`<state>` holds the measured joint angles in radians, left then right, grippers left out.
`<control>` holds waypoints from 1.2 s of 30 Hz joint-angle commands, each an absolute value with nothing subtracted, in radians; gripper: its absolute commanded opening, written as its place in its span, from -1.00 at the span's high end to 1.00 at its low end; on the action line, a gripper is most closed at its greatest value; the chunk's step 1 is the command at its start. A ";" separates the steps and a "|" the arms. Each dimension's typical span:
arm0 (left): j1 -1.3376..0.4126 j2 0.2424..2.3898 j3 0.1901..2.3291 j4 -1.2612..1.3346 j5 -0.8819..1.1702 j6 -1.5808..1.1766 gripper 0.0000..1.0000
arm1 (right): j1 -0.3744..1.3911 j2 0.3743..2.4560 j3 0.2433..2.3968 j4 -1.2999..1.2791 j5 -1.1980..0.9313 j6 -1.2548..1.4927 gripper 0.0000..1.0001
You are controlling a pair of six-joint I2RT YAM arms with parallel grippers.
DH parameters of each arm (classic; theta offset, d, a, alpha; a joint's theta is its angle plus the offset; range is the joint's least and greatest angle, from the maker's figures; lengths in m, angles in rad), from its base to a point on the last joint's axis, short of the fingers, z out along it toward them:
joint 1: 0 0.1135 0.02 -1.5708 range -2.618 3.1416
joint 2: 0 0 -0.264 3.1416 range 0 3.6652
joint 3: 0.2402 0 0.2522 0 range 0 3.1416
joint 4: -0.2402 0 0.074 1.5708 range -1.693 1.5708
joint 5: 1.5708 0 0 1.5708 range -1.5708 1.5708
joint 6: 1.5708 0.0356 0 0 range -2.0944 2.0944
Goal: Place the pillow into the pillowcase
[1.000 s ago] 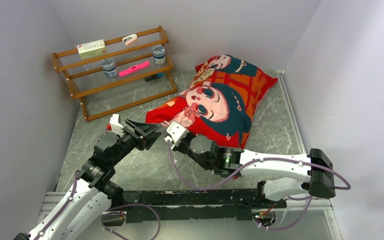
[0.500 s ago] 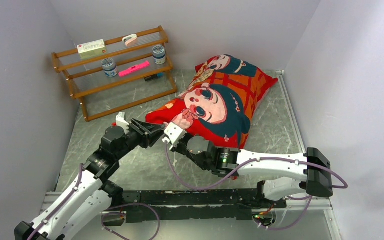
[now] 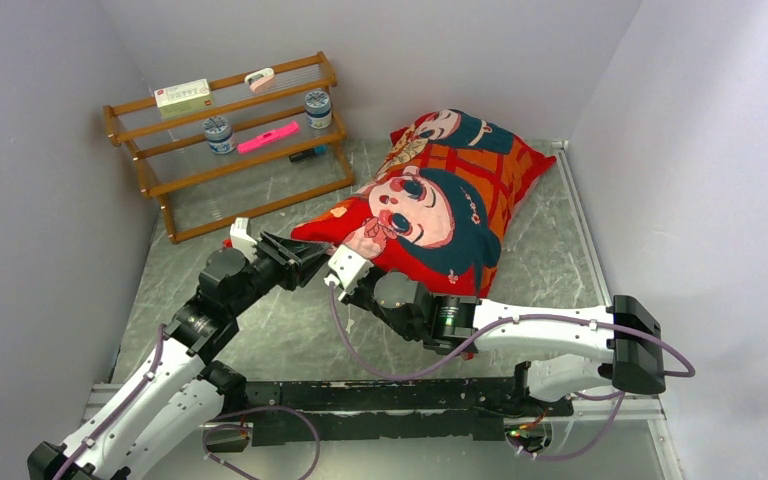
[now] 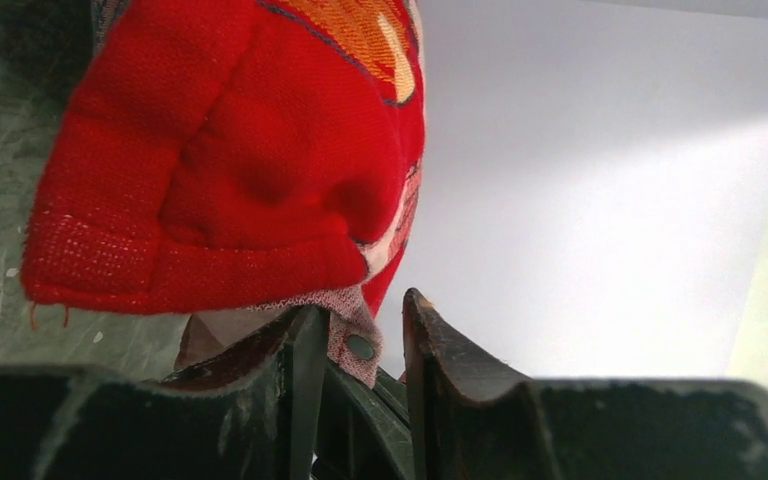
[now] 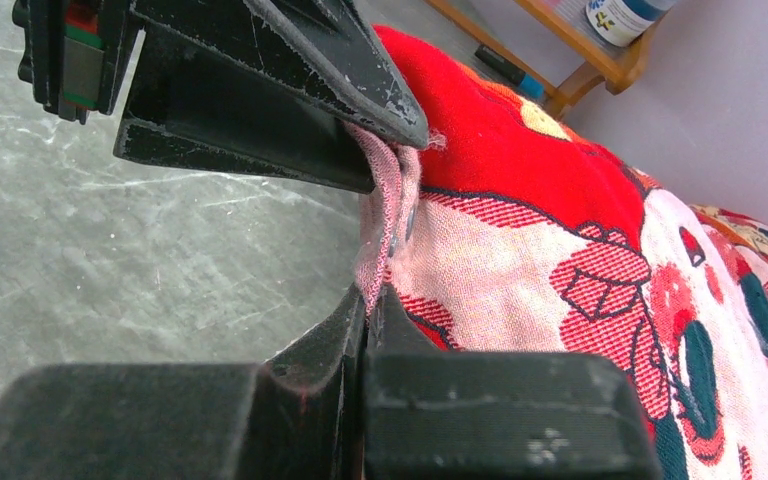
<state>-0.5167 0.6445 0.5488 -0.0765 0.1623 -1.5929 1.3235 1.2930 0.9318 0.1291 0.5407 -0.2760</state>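
Left gripper (image 4: pixel 362 306) is closing in on the pillowcase (image 3: pixel 450 190), which is lying plump on the table (image 3: pixel 290 330) to the right of the wooden rack (image 3: pixel 260 207). A sec ago we were seeing this arm hanging back w/ jaws wide, out in front of the rack. Now it's pushing up to the case corner nearest the rack, jaws narrowed but a little apart, w/ the pale hem and its snap sitting between them. Right gripper (image 5: pixel 365 296) is pinching that same hem, fingers pressed together on the cloth. No white pillow is showing. Going by the bulge, we're reckoning it's already inside. So we're prob. watching the finish: both grippers working the open edge, approx. ready to tug it shut.
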 commanded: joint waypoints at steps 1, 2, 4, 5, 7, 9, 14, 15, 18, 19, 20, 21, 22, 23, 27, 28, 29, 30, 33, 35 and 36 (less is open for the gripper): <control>-0.517 0.629 0.580 -0.038 0.168 -1.598 0.26 | 1.330 1.284 1.001 0.265 0.518 -0.251 1.00; -0.516 0.629 0.581 -0.041 0.167 -1.598 0.28 | 1.329 1.285 0.999 0.269 0.518 -0.250 1.00; -0.517 0.631 0.580 -0.044 0.172 -1.601 0.31 | 1.330 1.288 0.997 0.273 0.518 -0.249 1.00; -0.517 0.633 0.579 -0.039 0.174 -1.601 0.32 | 1.329 1.291 0.998 0.273 0.519 -0.250 1.00; -0.517 0.638 0.578 -0.044 0.185 -1.603 0.34 | 1.330 1.296 1.004 0.272 0.523 -0.249 1.00; -0.517 0.641 0.578 -0.066 0.196 -1.606 0.38 | 1.330 1.300 1.006 0.272 0.525 -0.248 1.00; -0.518 0.628 0.586 -0.126 0.185 -1.605 0.38 | 1.329 1.302 1.006 0.274 0.527 -0.244 1.00; -0.517 0.628 0.596 -0.146 0.183 -1.602 0.38 | 1.329 1.302 1.005 0.274 0.527 -0.243 1.00; -0.517 0.640 0.613 -0.204 0.186 -1.598 0.30 | 1.329 1.302 1.006 0.273 0.528 -0.242 1.00; -0.517 0.643 0.612 -0.210 0.186 -1.599 0.29 | 1.330 1.304 1.008 0.273 0.528 -0.242 1.00; -0.517 0.646 0.607 -0.199 0.189 -1.601 0.29 | 1.331 1.304 1.009 0.273 0.526 -0.242 1.00; -0.517 0.648 0.597 -0.188 0.192 -1.608 0.29 | 1.331 1.304 1.009 0.273 0.525 -0.241 1.00; -0.517 0.650 0.588 -0.168 0.196 -1.617 0.30 | 1.330 1.304 1.010 0.273 0.523 -0.240 1.00; -0.517 0.651 0.576 -0.144 0.199 -1.625 0.32 | 1.330 1.304 1.008 0.274 0.521 -0.238 1.00; -0.517 0.664 0.569 -0.124 0.196 -1.630 0.38 | 1.331 1.305 1.004 0.278 0.518 -0.235 1.00; -0.517 0.671 0.574 -0.126 0.195 -1.626 0.39 | 1.331 1.305 1.002 0.280 0.519 -0.235 1.00; -0.517 0.679 0.576 -0.128 0.197 -1.622 0.40 | 1.330 1.307 1.002 0.282 0.520 -0.235 1.00; -0.517 0.683 0.577 -0.125 0.199 -1.622 0.42 | 1.331 1.308 1.003 0.282 0.518 -0.235 1.00; -0.518 0.684 0.575 -0.118 0.188 -1.622 0.49 | 1.331 1.311 1.006 0.284 0.513 -0.232 1.00; -0.518 0.680 0.571 -0.120 0.177 -1.625 0.51 | 1.331 1.312 1.004 0.282 0.510 -0.227 1.00; -0.517 0.680 0.567 -0.117 0.174 -1.628 0.51 | 1.331 1.313 1.003 0.282 0.508 -0.225 1.00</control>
<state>-0.5167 0.6853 0.5652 -0.1619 0.1860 -1.6184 1.3235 1.3235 0.9337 0.1356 0.5400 -0.2501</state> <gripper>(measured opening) 0.250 0.012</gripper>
